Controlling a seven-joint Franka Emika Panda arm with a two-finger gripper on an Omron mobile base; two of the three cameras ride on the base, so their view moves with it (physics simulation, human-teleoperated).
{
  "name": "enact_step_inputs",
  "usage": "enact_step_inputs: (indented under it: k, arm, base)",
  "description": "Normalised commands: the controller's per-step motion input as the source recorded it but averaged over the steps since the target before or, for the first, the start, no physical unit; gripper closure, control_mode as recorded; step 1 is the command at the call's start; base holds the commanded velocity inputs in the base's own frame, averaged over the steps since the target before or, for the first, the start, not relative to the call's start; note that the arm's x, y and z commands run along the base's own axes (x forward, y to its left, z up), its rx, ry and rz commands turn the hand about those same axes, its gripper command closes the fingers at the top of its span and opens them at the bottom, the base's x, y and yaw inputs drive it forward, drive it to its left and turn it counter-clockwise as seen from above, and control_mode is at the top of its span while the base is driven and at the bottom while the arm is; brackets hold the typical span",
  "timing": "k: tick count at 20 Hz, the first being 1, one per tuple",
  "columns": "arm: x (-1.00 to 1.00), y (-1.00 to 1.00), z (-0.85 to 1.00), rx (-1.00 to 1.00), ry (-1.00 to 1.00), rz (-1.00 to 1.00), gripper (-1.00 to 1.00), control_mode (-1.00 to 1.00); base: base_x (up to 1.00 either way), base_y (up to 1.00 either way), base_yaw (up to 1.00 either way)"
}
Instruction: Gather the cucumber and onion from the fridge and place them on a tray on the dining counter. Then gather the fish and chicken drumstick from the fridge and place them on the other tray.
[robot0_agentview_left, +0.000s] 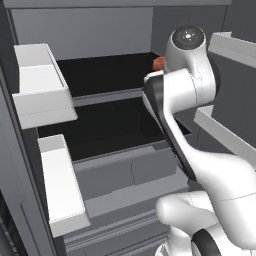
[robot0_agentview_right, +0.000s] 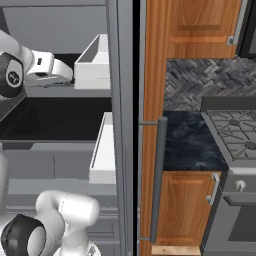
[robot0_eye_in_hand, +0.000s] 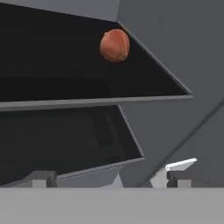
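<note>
The fridge stands open, and the arm reaches into it. In the hand view the onion shows whole, a single reddish-orange ball lying on the upper black shelf at its far right corner against the grey side wall, with a second black shelf below it; the left base view gives only a sliver of the same onion peeping out from behind the arm's upper joint, at the back right of the upper shelf. The gripper has its two dark finger tips standing far apart at the bottom of the hand view, spread wide with nothing between them, well short of the onion. The left base view shows two white door bins stacked on the left door, one above the other, and two more white bins on the right side. The right base view shows two white bins as well, plus what the others lack: the fridge's long vertical bar handle, wooden cupboard doors, a black marbled counter and a stove to the right
</note>
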Motion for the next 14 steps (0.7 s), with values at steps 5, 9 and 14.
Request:
enact_step_inputs:
  k: [5, 9, 14]
  arm:
    - [0.68, -0.12, 0.12, 0.00, 0.09, 0.00, -1.00, -1.00]
    - [0.61, -0.09, 0.10, 0.00, 0.03, 0.00, -1.00, -1.00]
    - [0.52, -0.08, 0.01, 0.00, 0.01, 0.00, -1.00, -1.00]
  base:
    - [0.00, 0.00, 0.00]
    - [0.00, 0.00, 0.00]
    - [0.00, 0.00, 0.00]
